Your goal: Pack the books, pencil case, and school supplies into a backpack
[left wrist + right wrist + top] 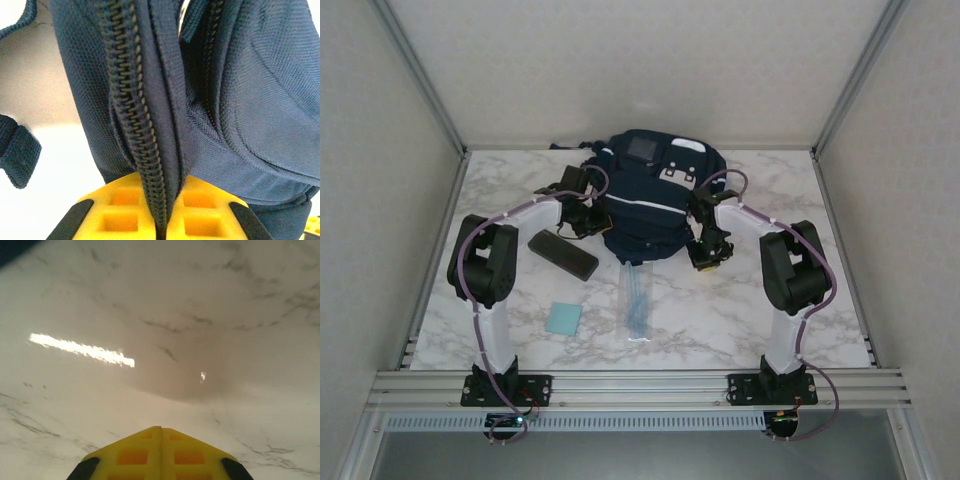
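Observation:
The navy backpack point(650, 200) lies at the back middle of the table. My left gripper point(587, 222) is at its left edge. In the left wrist view that gripper point(162, 220) is shut on the backpack's zipper seam point(135, 110), with fabric pinched between the yellow fingers point(120, 210). My right gripper point(706, 258) hovers by the backpack's lower right corner. In the right wrist view it point(161, 429) is shut with nothing in it, over bare marble. The dark pencil case point(563, 254) lies left of the backpack. A clear packet of bluish sticks point(637, 300) and a light-blue pad point(563, 318) lie nearer me. The books are out of view.
The marble table point(740, 320) is walled by grey panels on the left, right and back, with an aluminium rail point(640, 385) along the near edge. A navy strap end point(17, 155) hangs at the left in the left wrist view.

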Controlling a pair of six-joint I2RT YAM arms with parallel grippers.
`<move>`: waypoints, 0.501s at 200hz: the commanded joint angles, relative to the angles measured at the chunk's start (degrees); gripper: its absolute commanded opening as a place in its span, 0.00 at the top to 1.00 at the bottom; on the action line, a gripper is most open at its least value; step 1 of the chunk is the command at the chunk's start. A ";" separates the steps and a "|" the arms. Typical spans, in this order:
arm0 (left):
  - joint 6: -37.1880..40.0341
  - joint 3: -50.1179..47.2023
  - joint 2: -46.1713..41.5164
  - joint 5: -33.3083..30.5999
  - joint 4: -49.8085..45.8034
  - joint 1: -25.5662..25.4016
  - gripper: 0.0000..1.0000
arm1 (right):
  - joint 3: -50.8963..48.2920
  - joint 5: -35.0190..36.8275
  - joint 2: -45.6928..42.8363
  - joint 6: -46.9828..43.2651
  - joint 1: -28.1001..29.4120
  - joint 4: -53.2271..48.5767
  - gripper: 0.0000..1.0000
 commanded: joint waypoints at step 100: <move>2.11 2.60 -0.38 -4.47 3.23 1.28 0.96 | 5.65 -13.30 -2.34 7.62 6.98 14.87 0.50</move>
